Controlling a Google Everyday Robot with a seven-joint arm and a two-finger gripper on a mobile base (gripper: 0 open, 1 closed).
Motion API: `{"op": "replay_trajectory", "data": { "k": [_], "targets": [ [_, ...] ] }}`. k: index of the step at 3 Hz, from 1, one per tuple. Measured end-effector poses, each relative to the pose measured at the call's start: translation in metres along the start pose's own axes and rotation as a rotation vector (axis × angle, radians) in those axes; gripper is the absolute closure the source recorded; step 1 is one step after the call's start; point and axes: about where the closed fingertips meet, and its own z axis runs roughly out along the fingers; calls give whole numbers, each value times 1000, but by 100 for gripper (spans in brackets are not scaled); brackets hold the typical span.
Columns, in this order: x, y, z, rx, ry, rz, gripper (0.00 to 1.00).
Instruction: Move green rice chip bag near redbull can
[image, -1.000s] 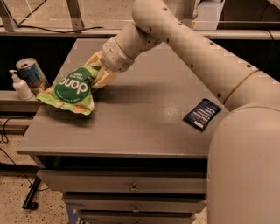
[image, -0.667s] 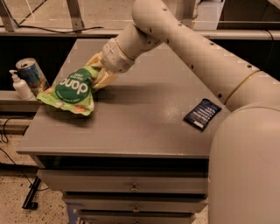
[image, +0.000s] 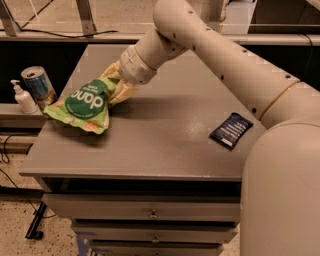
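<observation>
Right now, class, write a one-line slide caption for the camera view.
Gripper releases the green rice chip bag at the table's left edge, near the redbull can.

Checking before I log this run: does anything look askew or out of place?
The green rice chip bag, being released at one end by the gripper, lies lettering upside down, its corner overhanging the table's left edge beside the redbull can.

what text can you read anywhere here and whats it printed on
"danc": large white letters on the green rice chip bag, roughly as they read; the smaller print above is too small to read.
dark navy packet: white lines, too blurred to read.
redbull can: no legible lettering.
pump bottle: none legible.
pincer, releasing the bag's upper edge: no markings.
</observation>
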Motion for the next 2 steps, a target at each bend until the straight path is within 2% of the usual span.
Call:
{"op": "replay_trajectory", "data": {
  "k": [1,2],
  "targets": [
    [5,6,-6,-25,21,-22,13],
    [13,11,-18,-63,59,-57,0]
  ]
}}
